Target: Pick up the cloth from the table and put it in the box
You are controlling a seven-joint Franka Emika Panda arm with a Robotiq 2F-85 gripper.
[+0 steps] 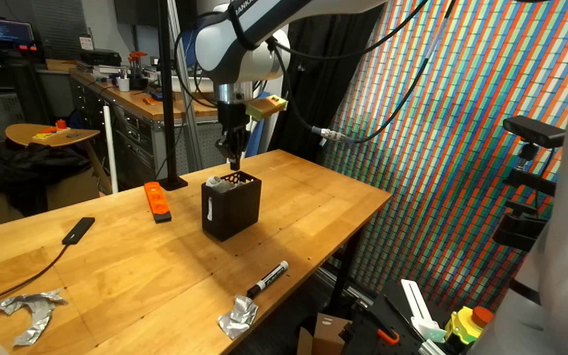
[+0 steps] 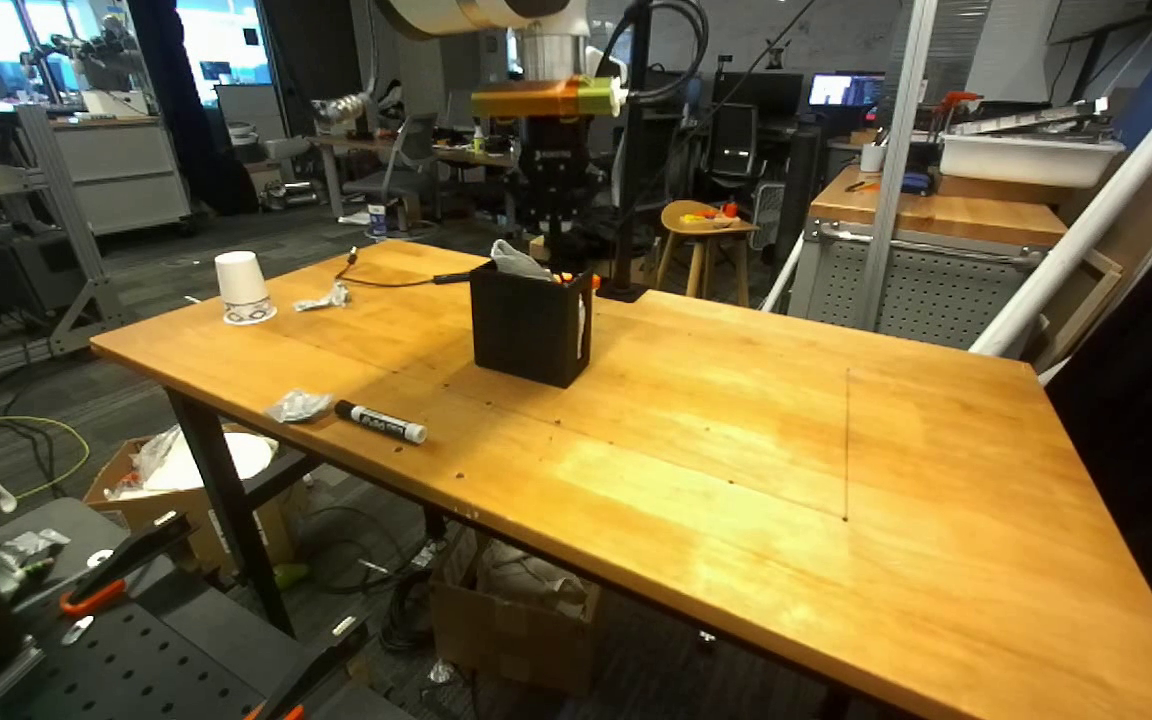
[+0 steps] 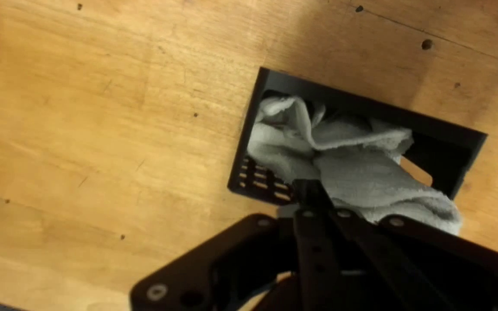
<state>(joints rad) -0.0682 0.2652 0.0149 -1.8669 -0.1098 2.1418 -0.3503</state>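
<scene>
A grey cloth [image 1: 221, 185] lies crumpled inside the black open-topped box [image 1: 233, 209] on the wooden table [image 1: 303, 197]. Part of the cloth [image 2: 519, 260] sticks up above the rim of the box [image 2: 524, 325] in both exterior views. In the wrist view, the cloth [image 3: 361, 172] fills most of the box [image 3: 374, 108], and one end hangs over a rim. My gripper [image 1: 235, 166] points down just above the box opening. In the wrist view, its fingertips [image 3: 311, 194] are together, with no cloth seen between them. They hide part of the cloth and rim.
An orange level [image 1: 157, 201] and a black pole [image 1: 170, 123] stand near the box. A marker [image 1: 268, 278] and foil [image 1: 238, 315] lie by the table edge. More foil [image 1: 37, 313], a black hub [image 1: 78, 230] and a paper cup [image 2: 241, 285] are farther along.
</scene>
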